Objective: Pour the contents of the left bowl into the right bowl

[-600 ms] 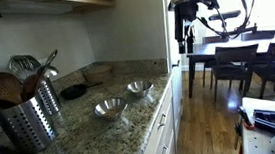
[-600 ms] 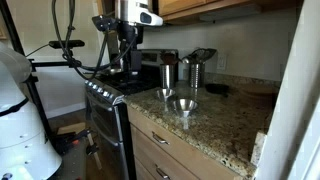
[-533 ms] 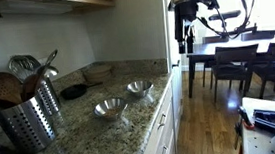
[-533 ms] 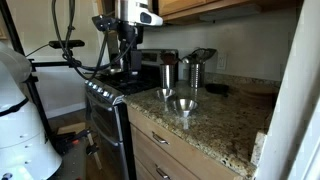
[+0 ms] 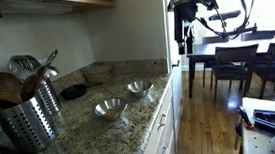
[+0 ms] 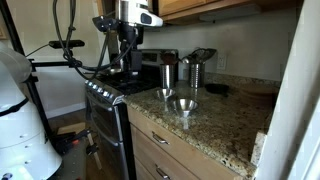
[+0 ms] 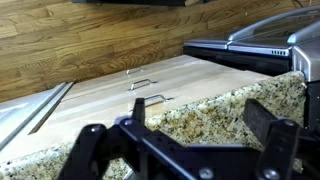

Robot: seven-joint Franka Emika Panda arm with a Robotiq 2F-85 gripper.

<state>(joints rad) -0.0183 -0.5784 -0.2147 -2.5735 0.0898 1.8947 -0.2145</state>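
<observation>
The gripper (image 5: 183, 41) hangs high off the counter's front edge, fingers spread wide and holding nothing. Both steel bowls sit on the granite counter (image 5: 82, 127), below and ahead of the gripper and well apart from it: the bowl by the stove (image 5: 109, 110) and the other bowl (image 5: 139, 88), near each other. Which of them counts as left cannot be told, and no contents show. Each looks light, stiff and slick, so pinching the thin rim, one finger inside, seems the best hold.
</observation>
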